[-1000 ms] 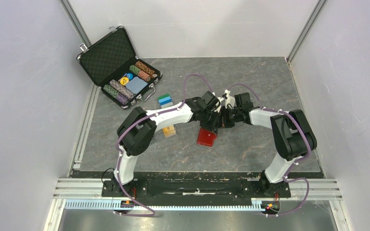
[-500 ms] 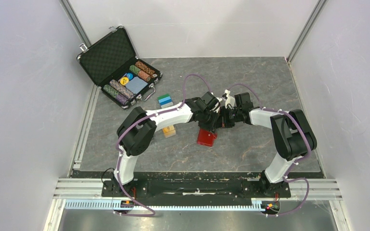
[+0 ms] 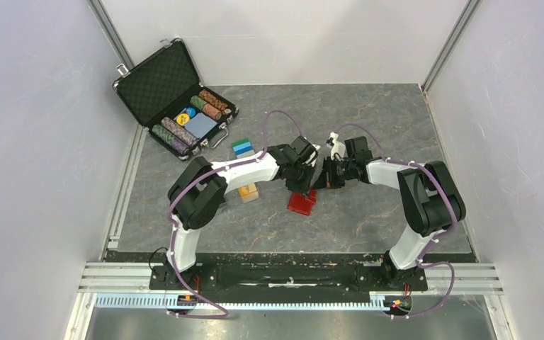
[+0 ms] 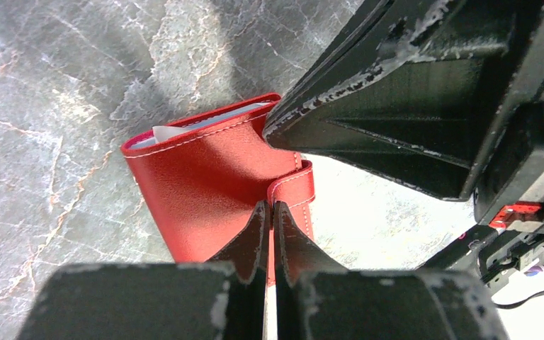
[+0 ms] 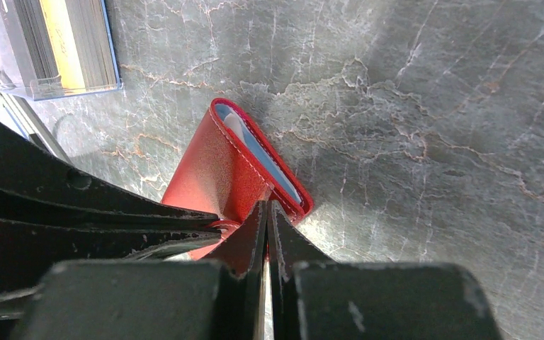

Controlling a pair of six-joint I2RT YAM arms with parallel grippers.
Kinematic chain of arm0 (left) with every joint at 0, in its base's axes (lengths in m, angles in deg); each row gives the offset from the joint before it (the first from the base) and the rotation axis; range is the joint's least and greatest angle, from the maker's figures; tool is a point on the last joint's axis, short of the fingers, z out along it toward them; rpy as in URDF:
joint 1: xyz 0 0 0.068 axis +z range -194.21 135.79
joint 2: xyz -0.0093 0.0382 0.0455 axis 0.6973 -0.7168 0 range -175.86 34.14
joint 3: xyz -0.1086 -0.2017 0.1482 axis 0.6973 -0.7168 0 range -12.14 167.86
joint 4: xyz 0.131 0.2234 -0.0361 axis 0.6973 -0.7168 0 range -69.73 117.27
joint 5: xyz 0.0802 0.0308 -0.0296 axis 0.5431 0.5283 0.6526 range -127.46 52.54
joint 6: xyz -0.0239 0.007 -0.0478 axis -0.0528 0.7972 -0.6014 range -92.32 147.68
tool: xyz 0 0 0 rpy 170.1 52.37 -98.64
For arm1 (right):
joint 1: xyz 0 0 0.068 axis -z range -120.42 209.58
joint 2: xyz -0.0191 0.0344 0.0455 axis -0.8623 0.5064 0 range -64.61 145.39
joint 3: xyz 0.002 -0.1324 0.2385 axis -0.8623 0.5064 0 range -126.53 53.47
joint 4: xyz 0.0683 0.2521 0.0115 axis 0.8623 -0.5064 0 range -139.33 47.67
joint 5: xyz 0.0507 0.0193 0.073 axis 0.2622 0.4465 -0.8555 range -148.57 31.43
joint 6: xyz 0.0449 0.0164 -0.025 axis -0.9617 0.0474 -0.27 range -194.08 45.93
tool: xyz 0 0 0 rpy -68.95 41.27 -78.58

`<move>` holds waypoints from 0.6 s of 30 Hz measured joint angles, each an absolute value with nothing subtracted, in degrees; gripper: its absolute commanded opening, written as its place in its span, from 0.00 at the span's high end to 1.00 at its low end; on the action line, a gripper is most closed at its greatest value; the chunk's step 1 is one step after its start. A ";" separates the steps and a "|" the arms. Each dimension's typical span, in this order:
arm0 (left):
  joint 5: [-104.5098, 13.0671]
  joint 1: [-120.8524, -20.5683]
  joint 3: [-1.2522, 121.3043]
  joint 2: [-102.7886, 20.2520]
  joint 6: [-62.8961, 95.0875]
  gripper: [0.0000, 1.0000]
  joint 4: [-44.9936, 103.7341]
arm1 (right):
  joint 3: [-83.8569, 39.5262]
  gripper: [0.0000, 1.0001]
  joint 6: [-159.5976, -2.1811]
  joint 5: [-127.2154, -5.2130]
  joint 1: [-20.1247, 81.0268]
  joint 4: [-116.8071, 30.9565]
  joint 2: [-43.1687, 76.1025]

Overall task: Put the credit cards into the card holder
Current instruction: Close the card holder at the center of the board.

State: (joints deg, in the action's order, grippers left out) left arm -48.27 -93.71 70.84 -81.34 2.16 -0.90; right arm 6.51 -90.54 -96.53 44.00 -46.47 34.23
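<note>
The red card holder [image 3: 302, 202] lies folded on the grey table between both arms. Inside its open end shows the edge of a pale blue credit card [image 5: 258, 154], seen paler in the left wrist view [image 4: 184, 130]. My left gripper [image 4: 270, 206] is shut, its tips resting on the holder's strap tab [image 4: 294, 187]. My right gripper [image 5: 267, 205] is also shut, its tips against the holder's [image 5: 216, 177] far right corner, right beside the left fingers [image 5: 78, 212]. From above, the left gripper [image 3: 303, 187] and right gripper [image 3: 321, 185] meet over the holder.
An open black chip case [image 3: 177, 99] with poker chips stands at the back left. A blue-green box [image 3: 242, 147] and a yellow one [image 3: 248, 193] sit by the left arm. A clear box [image 5: 57, 46] with a stack of cards stands beyond the holder.
My left gripper has closed from slightly open to shut and shifted a little left. The card holder beneath it has shifted a little left and turned slightly. The right arm has barely moved.
</note>
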 measured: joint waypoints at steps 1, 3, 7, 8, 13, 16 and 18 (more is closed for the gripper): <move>-48.12 -93.62 70.68 -81.17 2.16 0.98 -0.87 | 6.51 1.00 -90.54 -96.55 44.00 -46.47 34.23; -48.07 -93.42 70.36 -80.82 2.16 0.98 -0.87 | 6.51 1.00 -90.54 -96.55 44.00 -46.47 34.23; -48.03 -93.18 70.07 -80.56 2.16 0.98 -0.90 | 6.51 1.00 -90.52 -96.66 44.00 -46.54 34.23; -48.03 -93.16 70.03 -80.56 2.16 0.98 -0.90 | 6.51 1.00 -90.50 -96.68 44.00 -46.56 34.23; -47.98 -93.07 69.90 -80.56 2.16 0.98 -0.87 | 6.51 1.00 -90.41 -96.72 44.00 -46.69 34.23; -47.63 -93.07 69.24 -80.27 2.16 0.98 -0.33 | 6.51 1.00 -90.11 -96.81 44.00 -46.71 34.23; -46.96 -93.07 68.91 -80.01 2.16 0.98 -0.28 | 6.44 1.00 -89.74 -96.94 44.00 -47.00 34.23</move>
State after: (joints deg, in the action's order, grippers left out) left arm -46.96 -93.07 68.91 -80.01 2.16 -0.28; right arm 6.44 -89.74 -96.94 44.00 -47.00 34.23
